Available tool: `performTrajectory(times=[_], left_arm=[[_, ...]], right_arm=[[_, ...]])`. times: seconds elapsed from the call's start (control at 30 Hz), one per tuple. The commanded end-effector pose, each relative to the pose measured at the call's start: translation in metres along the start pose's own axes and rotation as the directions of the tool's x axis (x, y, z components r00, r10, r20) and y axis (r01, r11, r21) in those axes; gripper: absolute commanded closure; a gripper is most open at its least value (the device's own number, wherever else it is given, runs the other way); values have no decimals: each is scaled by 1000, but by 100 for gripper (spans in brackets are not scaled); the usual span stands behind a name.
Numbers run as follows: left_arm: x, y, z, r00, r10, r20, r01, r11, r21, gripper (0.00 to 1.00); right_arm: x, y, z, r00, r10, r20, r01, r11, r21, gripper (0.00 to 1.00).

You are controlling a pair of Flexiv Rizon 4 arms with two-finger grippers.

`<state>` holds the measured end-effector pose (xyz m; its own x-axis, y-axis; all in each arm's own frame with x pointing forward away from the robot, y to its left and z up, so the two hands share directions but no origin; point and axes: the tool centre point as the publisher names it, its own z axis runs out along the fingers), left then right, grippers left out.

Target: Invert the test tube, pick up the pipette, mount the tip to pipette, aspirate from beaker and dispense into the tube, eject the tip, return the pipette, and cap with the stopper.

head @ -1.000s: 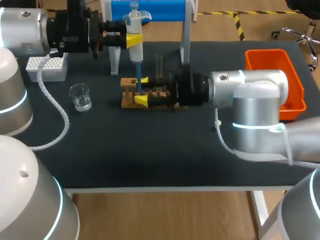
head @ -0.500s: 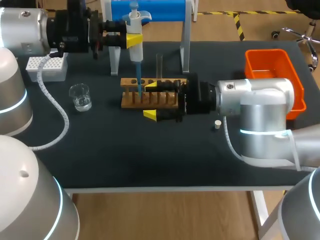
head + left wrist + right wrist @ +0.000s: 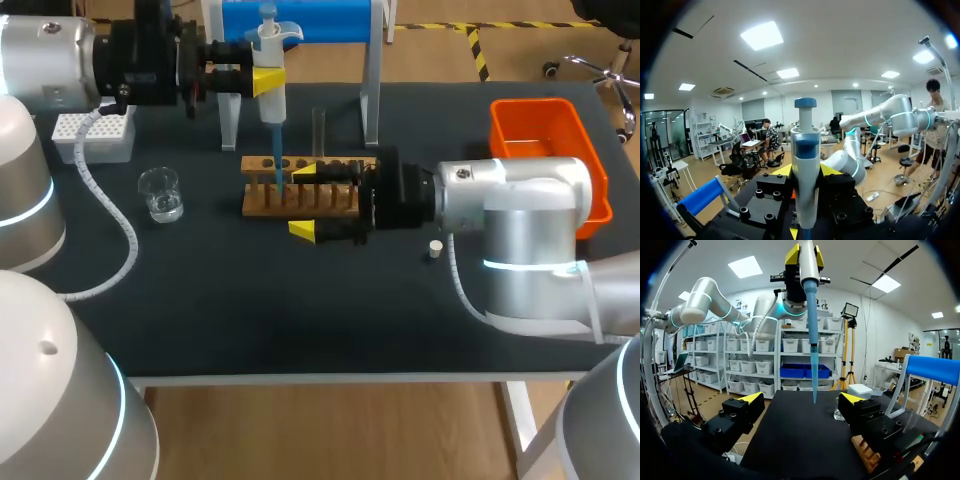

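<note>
**Dispensing position.** My left gripper (image 3: 268,82) is clamped on the pipette (image 3: 270,55), which it holds upright with the blue tip (image 3: 277,165) pointing down at the left end of the wooden tube rack (image 3: 262,200); I cannot tell whether the tip enters a tube. My right gripper (image 3: 304,200) is at the rack with its fingers spread wide, grasping nothing, and the tip hangs ahead of it. The beaker (image 3: 160,193) stands left of the rack, and the white stopper (image 3: 435,247) lies beside my right arm.

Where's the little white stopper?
In the head view, the stopper lies on the black table, right of the wooden rack, close beside the right arm.
</note>
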<state>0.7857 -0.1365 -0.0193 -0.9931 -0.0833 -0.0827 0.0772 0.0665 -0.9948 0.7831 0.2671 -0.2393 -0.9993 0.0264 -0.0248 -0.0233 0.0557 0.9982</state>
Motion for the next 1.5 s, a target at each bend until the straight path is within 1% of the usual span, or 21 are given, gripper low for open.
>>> performTrajectory(times=[0.03,0.9,0.97,1.2,1.33,1.5], left_arm=[[0,0,0,1000,1,-2,-1,1000,1,100],[0,0,0,1000,1,-2,-1,1000,1,100],[1,-2,-10,1000,29,0,-29,1000,-9,100],[-4,-1,-46,999,49,12,-48,998,-45,100],[-14,1,-70,999,52,11,-51,996,-74,100],[-32,5,-101,998,62,22,-59,993,-97,100]], right_arm=[[1,0,-2,1000,-1,0,1,1000,0,0],[1,0,-2,1000,-1,0,1,1000,0,0],[1,0,-2,1000,-1,0,1,1000,0,0],[1,0,-2,1000,-1,0,1,1000,0,0],[1,0,-2,1000,-1,0,1,1000,0,0],[1,0,-2,1000,-1,0,1,1000,0,0]])
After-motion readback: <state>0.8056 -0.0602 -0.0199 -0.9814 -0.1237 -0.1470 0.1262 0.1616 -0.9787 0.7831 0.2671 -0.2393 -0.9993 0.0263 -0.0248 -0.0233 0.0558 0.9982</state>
